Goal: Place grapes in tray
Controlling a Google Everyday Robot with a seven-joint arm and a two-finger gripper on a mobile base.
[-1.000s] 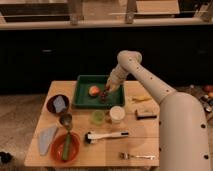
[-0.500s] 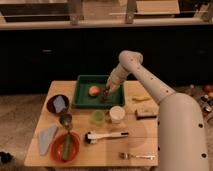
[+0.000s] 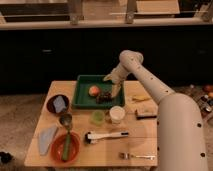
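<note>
Gripper: the gripper (image 3: 113, 93) hangs from the white arm (image 3: 150, 87) over the right part of the tray, just beside the grapes at their 1 o'clock.
Grip: open, holding nothing.
Grapes: the grapes (image 3: 104, 96) lie inside the tray near its front right corner, a dark bumpy clump.
Tray: the green tray (image 3: 81, 95) sits at the back of the wooden table (image 3: 100, 150), toward 12 o'clock.
Fruit: a round orange-red fruit (image 3: 94, 90) lies in the tray at 10 o'clock from the grapes, close to them.
Cups: a white cup (image 3: 117, 114) and a small green cup (image 3: 97, 117) stand side by side just in front of the tray.
Bowl: a dark bowl (image 3: 57, 104) sits at 9 o'clock of the tray.
Bowl: an orange-red bowl (image 3: 65, 147) sits at the front left, toward 7 o'clock.
Brush: a white-handled brush (image 3: 104, 135) lies at 6 o'clock of the cups.
Fork: a fork (image 3: 136, 156) lies near the front edge, toward 5 o'clock.
</note>
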